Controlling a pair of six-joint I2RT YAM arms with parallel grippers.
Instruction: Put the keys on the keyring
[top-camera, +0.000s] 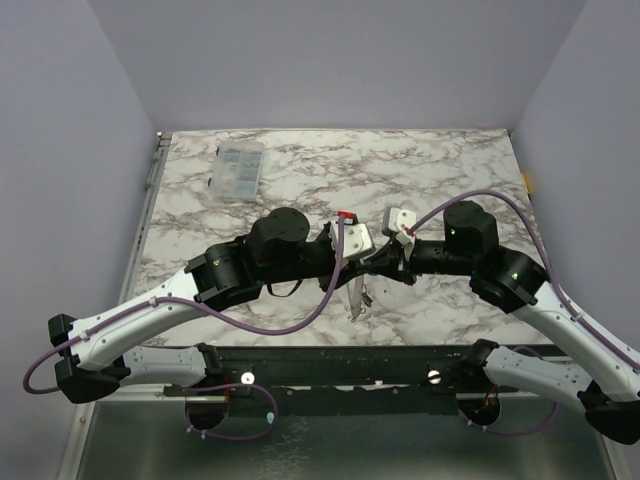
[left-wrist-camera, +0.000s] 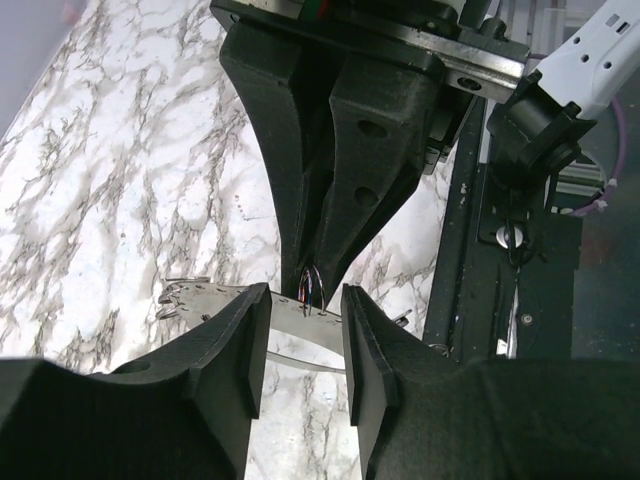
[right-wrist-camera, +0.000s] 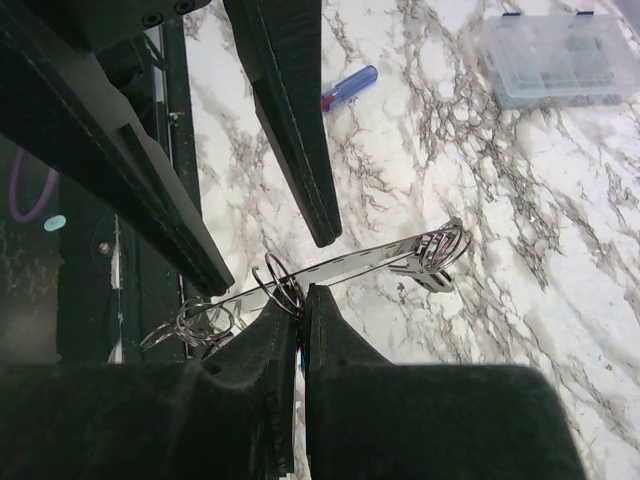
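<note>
The keyring is a pale flat band with punched holes (right-wrist-camera: 375, 258), hanging in the air between both grippers; it also shows as the band (top-camera: 357, 295) below the wrists. Thin wire rings cluster at its ends (right-wrist-camera: 443, 243) (right-wrist-camera: 195, 322). A small flat key-like piece (right-wrist-camera: 428, 276) hangs at the far cluster. My right gripper (right-wrist-camera: 303, 292) is shut on a small thin metal ring (right-wrist-camera: 278, 280) threaded through a hole in the band. My left gripper (left-wrist-camera: 305, 340) is open, its tips either side of the band (left-wrist-camera: 300, 316), right beside the right gripper's shut fingers (left-wrist-camera: 345, 170).
A clear plastic box (top-camera: 240, 170) sits at the back left of the marble table (top-camera: 450, 170). A blue and red-handled tool (right-wrist-camera: 350, 87) lies on the table under my left arm. The black frame rail (left-wrist-camera: 470, 260) runs along the near edge.
</note>
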